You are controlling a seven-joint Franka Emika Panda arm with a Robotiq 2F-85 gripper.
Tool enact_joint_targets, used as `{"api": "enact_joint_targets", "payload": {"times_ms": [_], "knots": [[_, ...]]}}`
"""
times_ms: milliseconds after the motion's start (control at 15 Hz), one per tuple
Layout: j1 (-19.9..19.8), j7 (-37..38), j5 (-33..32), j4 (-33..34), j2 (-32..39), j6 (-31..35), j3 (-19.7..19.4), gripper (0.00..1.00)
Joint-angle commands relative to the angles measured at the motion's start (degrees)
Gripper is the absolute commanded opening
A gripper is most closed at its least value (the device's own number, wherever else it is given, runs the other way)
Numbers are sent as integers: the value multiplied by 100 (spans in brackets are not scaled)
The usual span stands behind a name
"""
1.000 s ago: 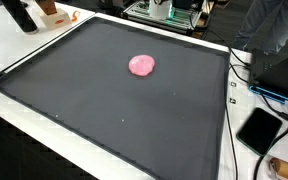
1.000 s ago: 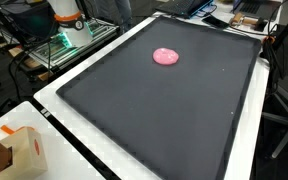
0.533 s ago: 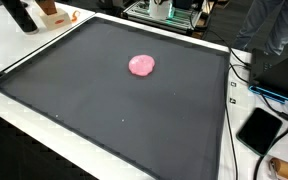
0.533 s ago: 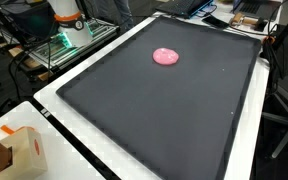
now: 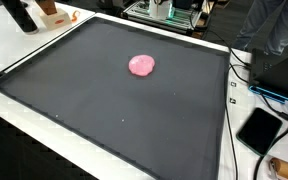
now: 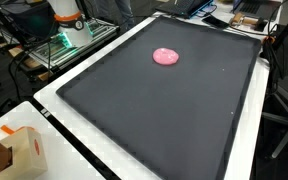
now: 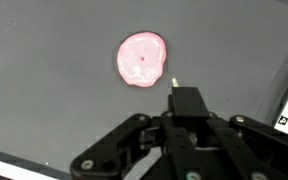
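One pink disc [image 7: 142, 60] lies flat on one black mat [image 7: 44, 90], seen from the wrist view, with the single gripper [image 7: 187, 105] poised just below it in the picture and not touching it. The disc is round, slightly uneven at the rim, with a small dark dot at its centre. The claw's linkages fill the bottom of that view, and its jaws stand nearly closed. In both exterior views the disc [image 5: 142, 66] [image 6: 165, 56] sits alone on the mat [image 5: 104, 110] [image 6: 154, 120], towards the far half and well apart from every edge. The mat covers a white table [image 5: 44, 130]. One cardboard box [image 6: 19, 150] stands on the table corner in an exterior view, its contents hidden. One dark flat device [image 5: 259, 128] lies beside the mat's edge.
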Motion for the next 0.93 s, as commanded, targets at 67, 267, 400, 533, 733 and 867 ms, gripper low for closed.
{"api": "enact_joint_targets", "payload": {"times_ms": [67,267,400,533,733,867], "knots": [[-86,-206,157,-809,-332,917,12,3],[-121,-186,176,-1232,-358,1405,-8,3],[-160,-204,156,-1484,-330,1703,-23,3],[-201,-143,40,-1716,-296,2027,-59,3],[-263,-172,-52,-2008,-236,2467,-119,3],[-308,-181,-48,-2162,-172,2749,-160,3]]}}
